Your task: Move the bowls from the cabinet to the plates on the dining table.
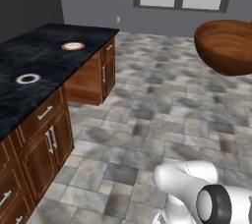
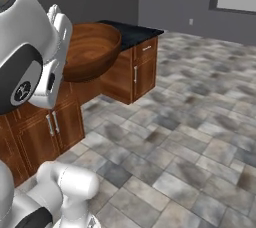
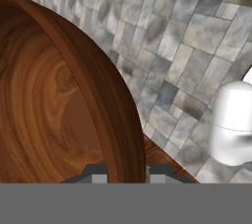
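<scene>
Two plates (image 1: 72,46) (image 1: 28,78) lie apart on the dining table (image 1: 44,53); the bowl (image 1: 226,46) (airborne) hangs right of it.

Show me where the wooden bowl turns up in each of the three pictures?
Left base view: brown bowl at the upper right, in the air over the tiled floor.
Right base view: bowl upper left, beside the white arm.
Hand view: bowl across the left half, its rim between the fingers.
Shared landmark: the grey tiled floor.
</scene>
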You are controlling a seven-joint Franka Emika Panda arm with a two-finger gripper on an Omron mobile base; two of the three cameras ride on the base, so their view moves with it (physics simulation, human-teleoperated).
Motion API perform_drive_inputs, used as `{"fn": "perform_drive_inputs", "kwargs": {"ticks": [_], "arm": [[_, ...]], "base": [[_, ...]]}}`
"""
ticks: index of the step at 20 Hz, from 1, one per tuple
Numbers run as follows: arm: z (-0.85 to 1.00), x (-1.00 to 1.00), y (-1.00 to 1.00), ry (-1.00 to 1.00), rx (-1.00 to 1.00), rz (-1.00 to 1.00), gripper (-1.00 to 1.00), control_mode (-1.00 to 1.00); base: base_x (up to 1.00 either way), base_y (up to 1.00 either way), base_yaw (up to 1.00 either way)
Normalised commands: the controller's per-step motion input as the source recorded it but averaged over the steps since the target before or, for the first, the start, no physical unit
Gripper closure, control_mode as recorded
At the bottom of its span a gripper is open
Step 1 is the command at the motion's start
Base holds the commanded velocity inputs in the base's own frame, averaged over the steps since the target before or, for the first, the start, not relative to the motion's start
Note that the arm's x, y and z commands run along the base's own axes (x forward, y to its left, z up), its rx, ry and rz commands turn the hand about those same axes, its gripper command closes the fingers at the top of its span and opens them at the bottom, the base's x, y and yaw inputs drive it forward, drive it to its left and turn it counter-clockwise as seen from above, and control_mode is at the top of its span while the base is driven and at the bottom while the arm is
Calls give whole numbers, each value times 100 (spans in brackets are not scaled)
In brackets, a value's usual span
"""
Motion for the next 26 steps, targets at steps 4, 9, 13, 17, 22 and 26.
{"fn": "perform_drive_inputs", "kwargs": {"ticks": [4,9,13,17,22,26], "arm": [[0,0,0,0,0,0,100,100],[0,0,0,0,0,0,100,100],[0,0,0,0,0,0,100,100],[0,0,0,0,0,0,100,100],[0,0,0,0,0,0,100,100],[0,0,0,0,0,0,100,100]], "base": [[53,25,0],[50,24,0],[55,13,0],[58,1,0],[58,0,0],[54,0,0]]}}
